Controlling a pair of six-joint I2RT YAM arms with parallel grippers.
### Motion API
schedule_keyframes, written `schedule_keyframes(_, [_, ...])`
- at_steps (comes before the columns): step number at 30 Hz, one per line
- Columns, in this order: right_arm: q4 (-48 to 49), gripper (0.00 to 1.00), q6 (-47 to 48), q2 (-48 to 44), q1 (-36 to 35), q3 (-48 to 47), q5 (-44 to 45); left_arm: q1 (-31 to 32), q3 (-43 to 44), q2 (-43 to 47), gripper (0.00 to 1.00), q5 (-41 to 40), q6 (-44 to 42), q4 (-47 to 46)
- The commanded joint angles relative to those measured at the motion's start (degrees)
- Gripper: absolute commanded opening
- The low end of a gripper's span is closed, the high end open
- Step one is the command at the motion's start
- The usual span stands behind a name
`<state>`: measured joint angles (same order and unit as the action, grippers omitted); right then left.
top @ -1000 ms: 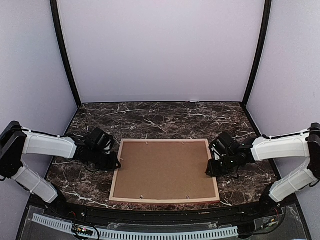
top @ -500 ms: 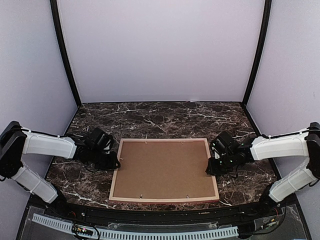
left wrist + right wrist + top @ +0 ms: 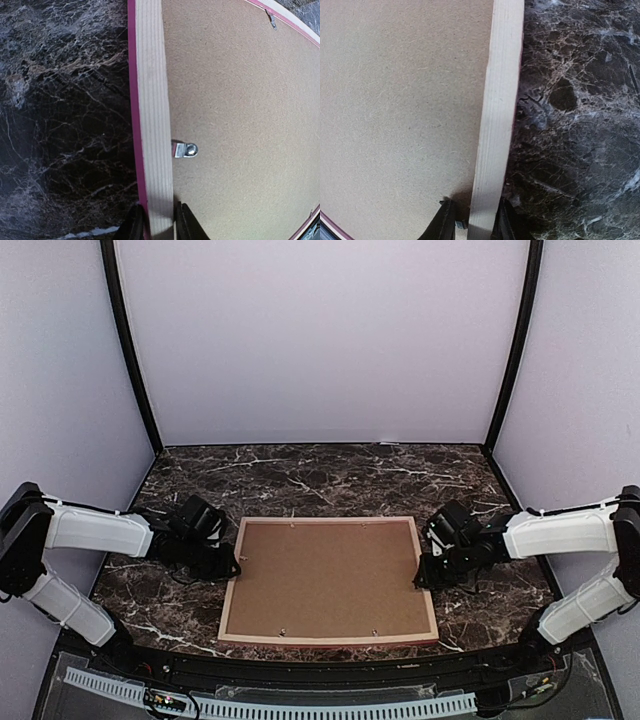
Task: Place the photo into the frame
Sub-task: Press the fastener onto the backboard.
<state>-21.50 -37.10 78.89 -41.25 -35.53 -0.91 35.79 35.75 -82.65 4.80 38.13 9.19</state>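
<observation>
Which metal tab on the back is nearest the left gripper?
The silver tab with the round hole, at the frame rail that the left gripper straddles. The other tab sits much farther away, at another rail.

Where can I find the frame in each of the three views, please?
Top external: the frame lies back-up at the near middle of the table.
Left wrist: its pale rail runs up the middle of the picture, starting inside the left claw.
Right wrist: the rail runs up just right of centre, starting inside the right claw.
Shared landmark: the brown backing panel inside the rail.
</observation>
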Motion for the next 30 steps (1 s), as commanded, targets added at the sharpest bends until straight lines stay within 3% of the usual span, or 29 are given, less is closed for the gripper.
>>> schedule_keyframes(1, [5.4, 0.27, 3.4, 3.3, -0.4, 2.1, -5.2, 0.5, -1.6, -2.6, 0.24, 1.2, -1.3, 4.5])
schedule_keyframes(14, [2.7, 0.27, 8.5, 3.5, 1.7, 2.0, -9.0, 0.5, -0.9, -2.8, 0.24, 1.1, -1.4, 4.9])
schedule_keyframes(30, [-1.8, 0.57, 7.4, -2.9, 4.3, -1.6, -6.0, 0.5, -1.7, 1.1, 0.31, -0.9, 0.5, 3.4])
